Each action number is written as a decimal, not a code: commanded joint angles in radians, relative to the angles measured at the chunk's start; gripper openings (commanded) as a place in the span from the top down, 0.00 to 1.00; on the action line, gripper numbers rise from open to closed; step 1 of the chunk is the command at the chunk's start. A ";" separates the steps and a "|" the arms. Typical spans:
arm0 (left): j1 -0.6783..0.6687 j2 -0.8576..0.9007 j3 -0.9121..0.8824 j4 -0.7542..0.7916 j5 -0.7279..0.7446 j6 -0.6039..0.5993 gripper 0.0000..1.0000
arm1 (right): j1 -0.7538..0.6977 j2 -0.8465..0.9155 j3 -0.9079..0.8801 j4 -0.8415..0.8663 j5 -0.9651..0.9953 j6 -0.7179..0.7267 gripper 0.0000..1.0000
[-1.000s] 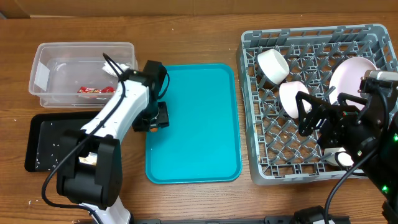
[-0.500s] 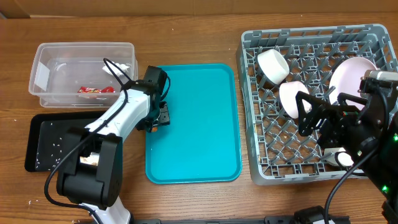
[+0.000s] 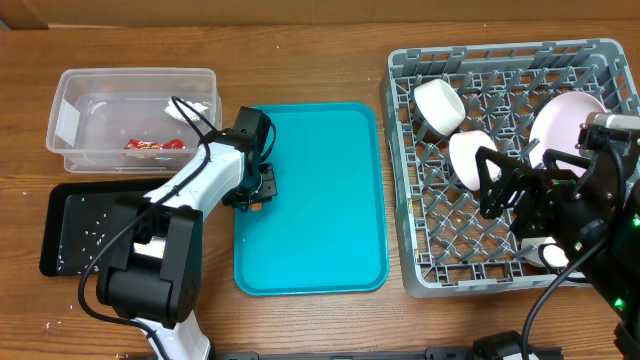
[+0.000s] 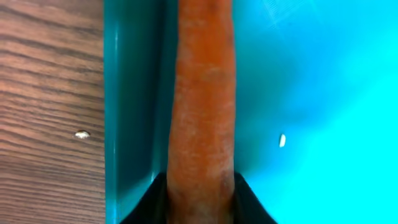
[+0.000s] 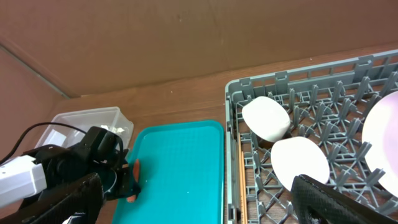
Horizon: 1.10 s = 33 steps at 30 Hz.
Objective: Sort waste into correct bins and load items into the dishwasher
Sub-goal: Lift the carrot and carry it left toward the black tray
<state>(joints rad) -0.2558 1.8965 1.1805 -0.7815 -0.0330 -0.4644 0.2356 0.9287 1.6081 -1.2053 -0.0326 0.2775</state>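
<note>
The orange carrot stick lies along the left rim of the teal tray. My left gripper is shut on its near end, a black finger pressed to each side; from overhead the left gripper sits low at that rim. The clear tub holds the red wrapper and white napkin. White scraps dot the black tray. The grey dish rack carries two bowls, the plate and a cup. My right gripper hangs open over the rack, holding nothing.
Wooden chopsticks lie along the rack's left wall. One white crumb rests on the teal tray and another on the wood table beside it. The left arm's white link crosses above the black tray.
The left jaws have closed in on the carrot stick at the tray's left rim. The right arm and the dishes have not moved.
</note>
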 commanded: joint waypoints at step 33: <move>0.254 -0.163 0.378 -0.908 -0.224 -0.263 0.51 | -0.002 -0.002 0.009 0.002 0.013 0.005 0.00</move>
<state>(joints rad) -0.0898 1.8065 1.6104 -1.6855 -0.1871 -0.6273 0.2356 0.9287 1.6081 -1.2057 -0.0326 0.2802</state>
